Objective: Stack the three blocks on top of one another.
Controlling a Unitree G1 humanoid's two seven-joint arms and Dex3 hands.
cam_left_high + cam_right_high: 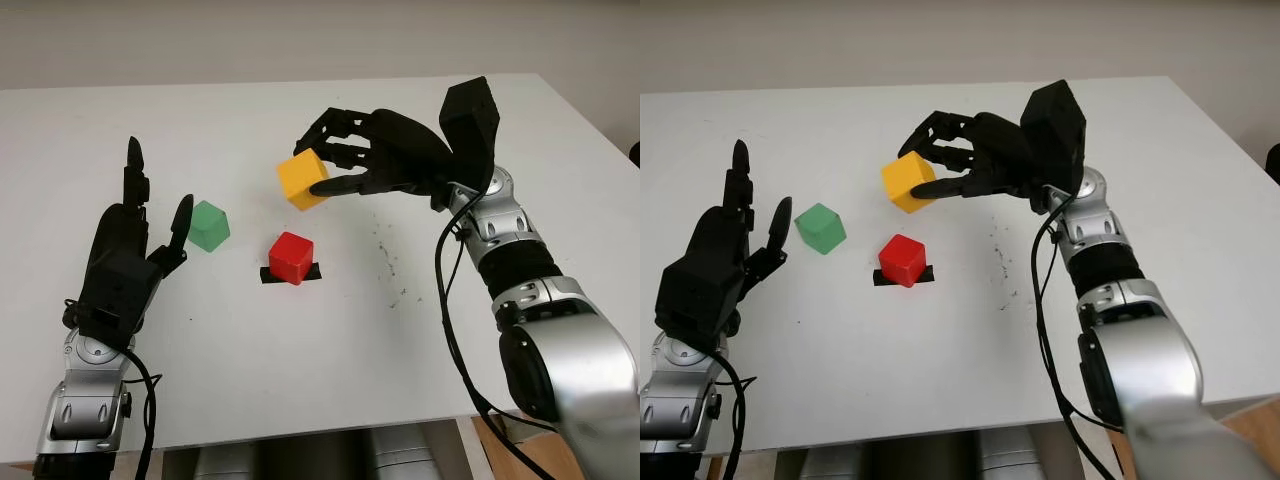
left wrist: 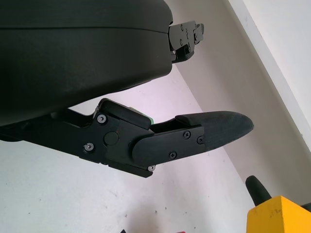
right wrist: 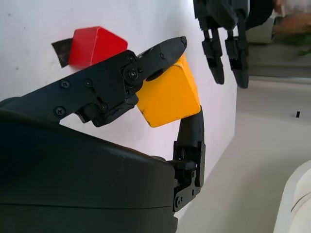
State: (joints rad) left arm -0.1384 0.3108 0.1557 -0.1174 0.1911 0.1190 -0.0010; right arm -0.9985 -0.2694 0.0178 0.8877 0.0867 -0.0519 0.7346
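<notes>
Fingers [image 1: 330,185] of your right hand [image 1: 385,155] are clamping the yellow block [image 1: 302,180] aloft at twelve o'clock of the red block [image 1: 291,257], probably to stack it; left hand [image 1: 125,260] is waiting open beside the green block [image 1: 209,225] at nine o'clock

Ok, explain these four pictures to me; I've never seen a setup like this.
This is a humanoid robot with two black three-finger hands, working at a white table. The two wide pictures come from a stereo camera on its head; the two close ones come from cameras at its wrists. The right hand holds a yellow block above the table. A red block sits on a black tape mark. A green block stands beside the left hand, which is open.
</notes>
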